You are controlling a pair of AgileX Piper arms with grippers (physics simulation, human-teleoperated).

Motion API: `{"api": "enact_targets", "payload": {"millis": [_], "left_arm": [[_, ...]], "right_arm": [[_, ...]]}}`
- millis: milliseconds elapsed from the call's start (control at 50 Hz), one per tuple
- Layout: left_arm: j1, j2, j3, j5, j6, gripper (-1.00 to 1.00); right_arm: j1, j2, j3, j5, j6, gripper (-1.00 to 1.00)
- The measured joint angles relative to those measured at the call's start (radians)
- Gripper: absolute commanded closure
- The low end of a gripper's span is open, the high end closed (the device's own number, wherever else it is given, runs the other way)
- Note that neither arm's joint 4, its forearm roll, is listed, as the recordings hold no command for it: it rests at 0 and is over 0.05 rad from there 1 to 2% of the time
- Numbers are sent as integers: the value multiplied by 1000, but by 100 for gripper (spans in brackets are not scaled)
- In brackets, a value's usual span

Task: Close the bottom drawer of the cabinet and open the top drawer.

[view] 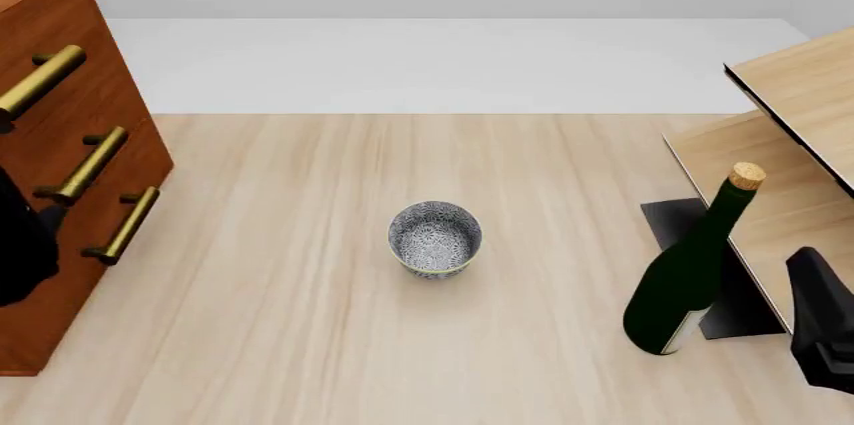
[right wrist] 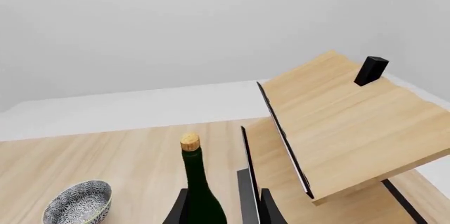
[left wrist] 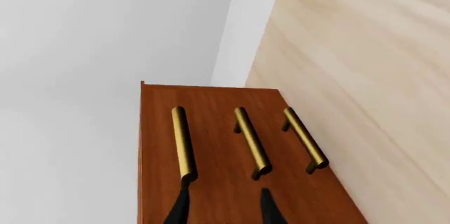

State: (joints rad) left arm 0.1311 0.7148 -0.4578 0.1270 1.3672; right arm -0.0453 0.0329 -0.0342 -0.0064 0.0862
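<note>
The reddish-brown cabinet [view: 80,55] stands at the table's left edge, and its three brass handles all show. The top drawer [left wrist: 158,145] carries the handle farthest from the table, and the bottom drawer [left wrist: 330,192] sits nearest the tabletop. All three fronts look flush with one another. My left gripper [left wrist: 225,211] faces the cabinet front, open and holding nothing. One fingertip is near the end of the top handle [left wrist: 183,142], the other near the middle handle [left wrist: 252,142]. In the front view the left arm [view: 20,250] overlaps the cabinet. My right gripper [view: 821,330] is open and empty at the near right.
A patterned bowl [view: 434,238] sits mid-table. A dark green corked bottle [view: 687,275] stands just left of the right gripper. A pale wood shelf unit [view: 801,145] with tilted boards fills the right side. A small black block [right wrist: 370,70] rests on its upper board.
</note>
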Motion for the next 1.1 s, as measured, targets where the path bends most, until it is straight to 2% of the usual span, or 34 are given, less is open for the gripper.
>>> {"api": "enact_targets", "payload": {"millis": [300, 1100], "left_arm": [[51, 44, -78, -24, 26, -100], [129, 203, -161, -137, 73, -100]], "right_arm": [[0, 1, 1, -1, 1, -100], [-5, 6, 5, -9, 3, -100]]}}
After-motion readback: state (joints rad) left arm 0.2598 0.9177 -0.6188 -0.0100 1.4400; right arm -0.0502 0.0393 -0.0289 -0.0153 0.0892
